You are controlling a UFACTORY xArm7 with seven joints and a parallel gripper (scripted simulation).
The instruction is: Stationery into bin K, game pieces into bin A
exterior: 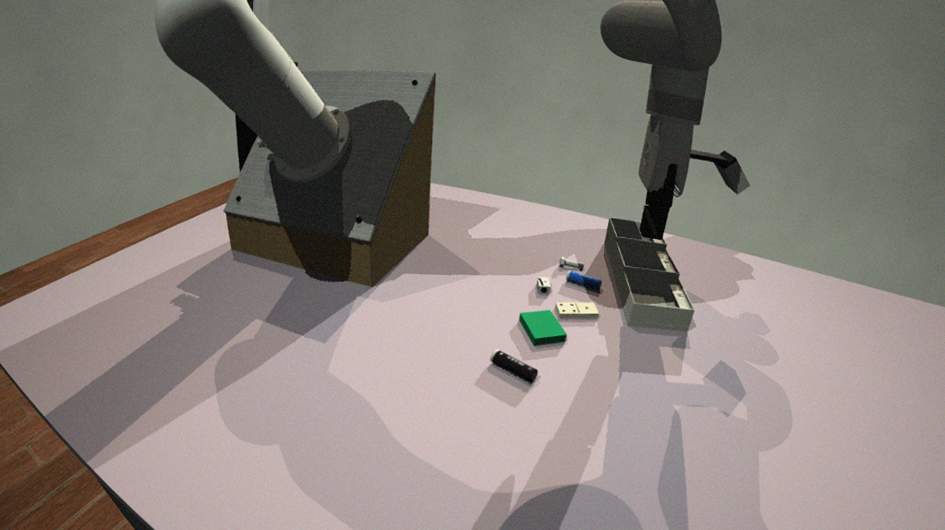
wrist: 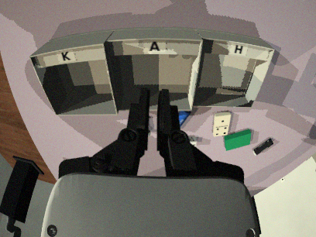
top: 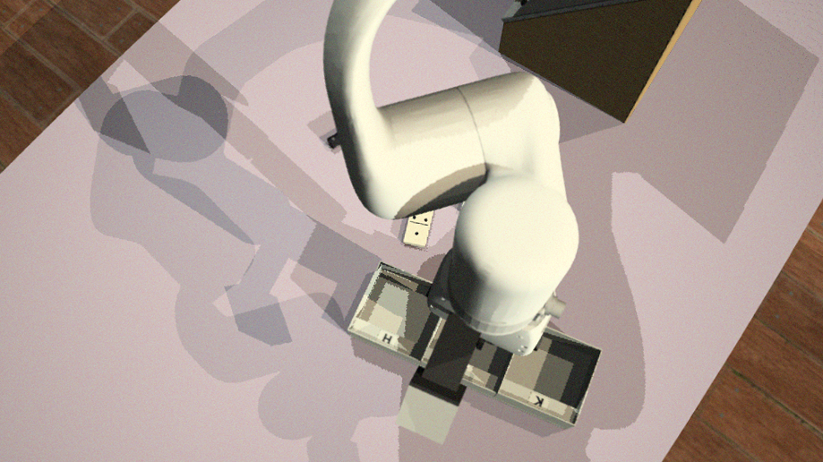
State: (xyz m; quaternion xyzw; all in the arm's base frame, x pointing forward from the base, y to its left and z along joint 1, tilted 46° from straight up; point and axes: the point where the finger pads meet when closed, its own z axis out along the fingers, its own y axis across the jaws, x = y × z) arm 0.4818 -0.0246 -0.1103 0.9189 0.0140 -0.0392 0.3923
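Observation:
My gripper is nearly closed over bin A, with only a narrow, empty gap between its fingers. Bin K and bin H stand on either side of bin A. I see no loose thing in K or A, but parts are shadowed or hidden. A cream domino lies on the table beside the bins. A small white sharpener and a flat green block lie near it.
A blue cylinder and a small pale bolt-like piece lie near the bins. A black cylinder lies farther off. The arm's wedge-shaped base stands on the table.

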